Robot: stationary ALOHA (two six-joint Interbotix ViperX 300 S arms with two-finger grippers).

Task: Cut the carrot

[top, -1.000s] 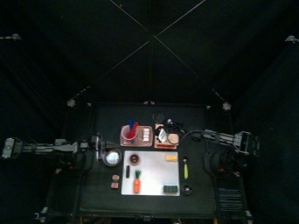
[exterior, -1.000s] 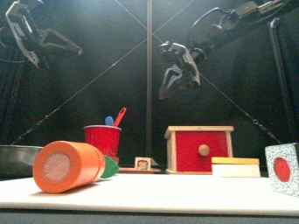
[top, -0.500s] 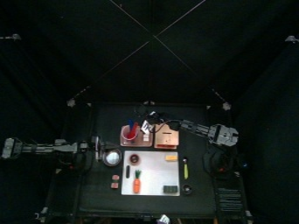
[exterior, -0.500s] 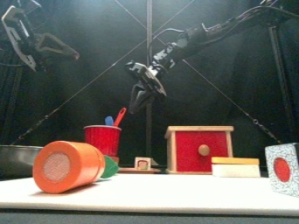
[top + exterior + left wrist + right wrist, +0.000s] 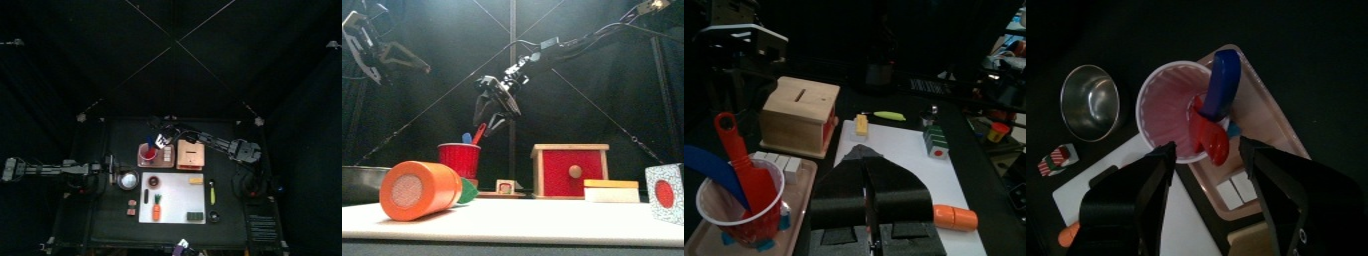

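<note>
Carrot [image 5: 156, 211] lay on white board [image 5: 183, 190], uncut. Right end effector [image 5: 1207, 158] wide open, empty, above red cup [image 5: 1174, 108] w/ red knife [image 5: 1211, 138]; best centred on handle before closing.

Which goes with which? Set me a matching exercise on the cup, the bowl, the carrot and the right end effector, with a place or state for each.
1. cup
2. bowl
3. carrot
4. right end effector

A. lies on the white board
B. open, above the cup
C. holds a blue tool and a red tool
D. shiny metal, on the black table

Pairs: 1-C, 2-D, 3-A, 4-B
</note>
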